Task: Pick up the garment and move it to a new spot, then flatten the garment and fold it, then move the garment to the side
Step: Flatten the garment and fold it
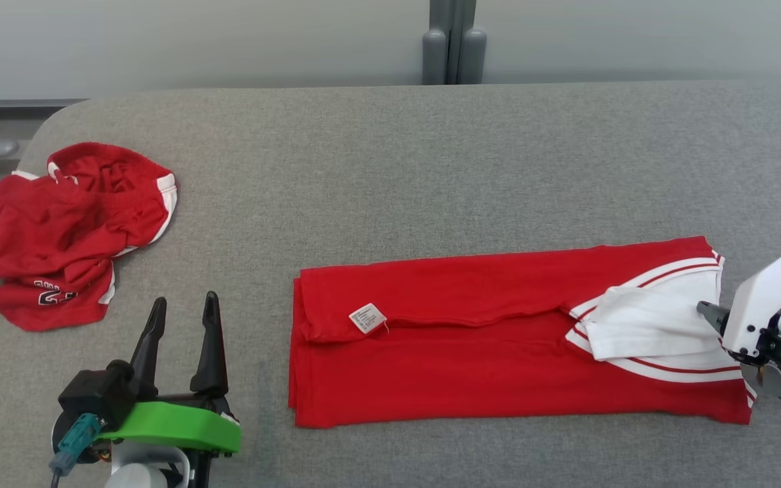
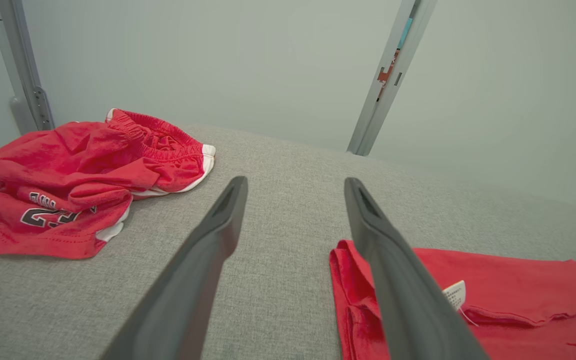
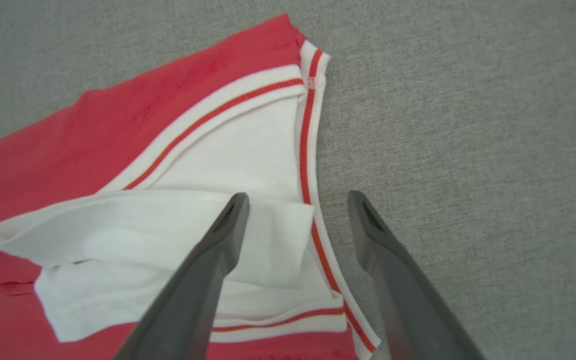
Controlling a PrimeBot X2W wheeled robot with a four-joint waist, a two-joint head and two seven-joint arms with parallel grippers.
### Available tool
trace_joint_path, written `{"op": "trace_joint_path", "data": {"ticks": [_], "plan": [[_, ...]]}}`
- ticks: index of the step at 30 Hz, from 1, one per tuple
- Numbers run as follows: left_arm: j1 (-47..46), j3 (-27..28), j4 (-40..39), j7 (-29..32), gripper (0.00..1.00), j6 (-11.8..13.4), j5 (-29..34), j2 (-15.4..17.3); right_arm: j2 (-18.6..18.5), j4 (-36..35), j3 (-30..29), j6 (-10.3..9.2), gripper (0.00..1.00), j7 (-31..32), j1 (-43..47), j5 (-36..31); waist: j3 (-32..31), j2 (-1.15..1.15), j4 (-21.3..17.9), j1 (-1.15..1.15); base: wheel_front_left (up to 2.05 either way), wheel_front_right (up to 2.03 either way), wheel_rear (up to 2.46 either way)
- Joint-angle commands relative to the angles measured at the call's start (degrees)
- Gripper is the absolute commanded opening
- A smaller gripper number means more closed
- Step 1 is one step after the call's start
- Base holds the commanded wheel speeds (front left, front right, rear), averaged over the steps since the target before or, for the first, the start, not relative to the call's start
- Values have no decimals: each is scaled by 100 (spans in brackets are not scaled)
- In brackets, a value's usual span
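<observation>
Red folded garment (image 1: 499,332), label (image 1: 367,318) illegible. Wrist view shows right gripper (image 3: 298,200) parted astride its striped edge; left gripper (image 1: 184,305) parted, empty.

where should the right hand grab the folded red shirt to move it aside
Probably the striped collar edge at the right end of the folded red shirt, approached from the right: the layers stack there beside bare table, and the open right hand straddles that edge.

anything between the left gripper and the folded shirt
Nothing visible. Bare grey surface lies between the left gripper and the shirt. The crumpled shorts sit on the gripper's other side, out of the way.
</observation>
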Motion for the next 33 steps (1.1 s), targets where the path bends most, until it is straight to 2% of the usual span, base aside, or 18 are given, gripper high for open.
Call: {"op": "trace_joint_path", "data": {"ticks": [1, 10, 11, 13, 15, 23, 28, 33], "plan": [[-120, -12, -3, -1, 100, -11, 30, -26, -3, 136, -53, -6, 100, -46, -96, -66, 172, 0, 177, 0, 0, 0, 0], [-202, -30, 41, 0, 100, -34, 38, -61, 138, 893, 7, -5, 100, 80, -154, -120, 347, 0, 352, 0, 0, 0, 0], [-197, -24, 41, 0, 100, -36, 40, -65, 154, 937, 45, -3, 78, 96, -141, -76, 348, 0, 350, 0, 0, 0, 0], [-191, 5, 53, 0, 100, -37, 42, -65, 150, 948, 83, -2, 0, 32, -151, -25, 338, 0, 331, 0, 0, 0, 0], [-181, 34, 81, 0, 100, -41, 45, -71, 85, 935, 94, -4, 0, 19, -153, -4, 301, 0, 293, 0, 0, 0, 0], [-104, 68, 154, -1, 100, -40, 80, -76, -554, 577, -175, -10, 0, -402, -83, -332, 105, 0, 90, 0, 0, 0, 0], [-48, 63, 197, 0, 100, -43, 76, -79, -898, 331, -702, -9, 0, -509, 136, -547, -10, 0, -20, 0, 0, 0, 0], [38, 25, 235, 0, 100, -46, 85, -81, -1027, -14, -1228, -9, 0, -428, 449, -959, -155, 0, -76, 0, 0, 0, 0]]}}
